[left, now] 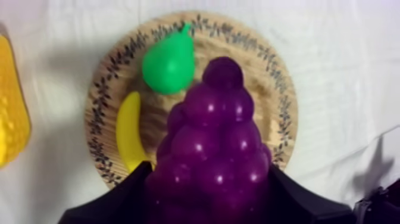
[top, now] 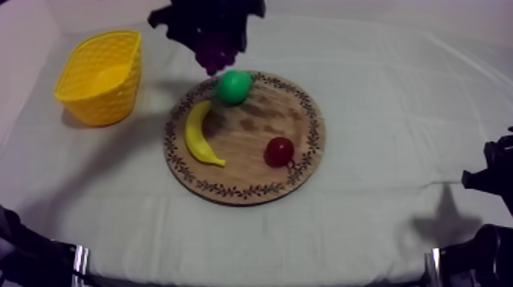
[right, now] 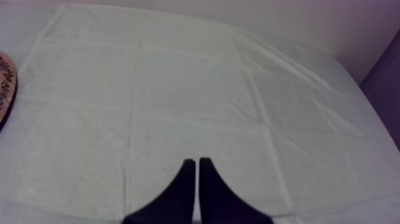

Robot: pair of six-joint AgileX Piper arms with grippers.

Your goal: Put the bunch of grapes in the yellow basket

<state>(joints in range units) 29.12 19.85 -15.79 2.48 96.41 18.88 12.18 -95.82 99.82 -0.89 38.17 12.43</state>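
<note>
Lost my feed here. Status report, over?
Left gripper shut on bunch of grapes, held above wooden board. Right gripper shut, idle over cloth. Bare cloth between board and yellow basket.

**LIGHTING RECORD: EVEN OVERHEAD LIGHT, SOFT SHADOWS**

1. Cloth [top: 382,99]: bright and evenly lit beside both claws. It is dimmer and violet-tinged at the far edge ahead of the right claw [right: 196,162].
2. Shadows: soft-edged. One lies below the left claw [top: 212,42], on the wooden board [top: 244,153] beside the pear [top: 233,86]. A fainter one runs toward the yellow basket [top: 107,103]. Another lies on the cloth near the right arm [top: 492,175].
3. Glare: small white glints on the bunch of grapes [left: 217,149] between the left claw's fingers. Faint sheen on the small red fruit [top: 279,151].
</note>
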